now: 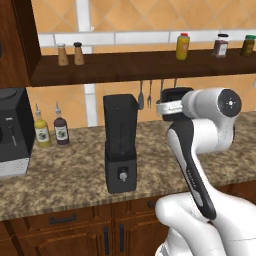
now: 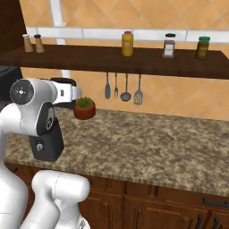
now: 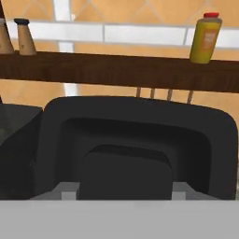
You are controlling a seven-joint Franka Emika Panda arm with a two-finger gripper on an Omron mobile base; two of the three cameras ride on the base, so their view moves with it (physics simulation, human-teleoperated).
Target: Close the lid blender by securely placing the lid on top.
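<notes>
Here the lid [image 3: 140,140] sits clamped in the gripper [image 1: 172,102], right of the blender [image 1: 120,145].

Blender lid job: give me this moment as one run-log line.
gripper: shut on lid, held up off the counter | lid: right of blender, near jar-top height, not above it | blender: jar top uncovered | step: lid not yet placed
</notes>
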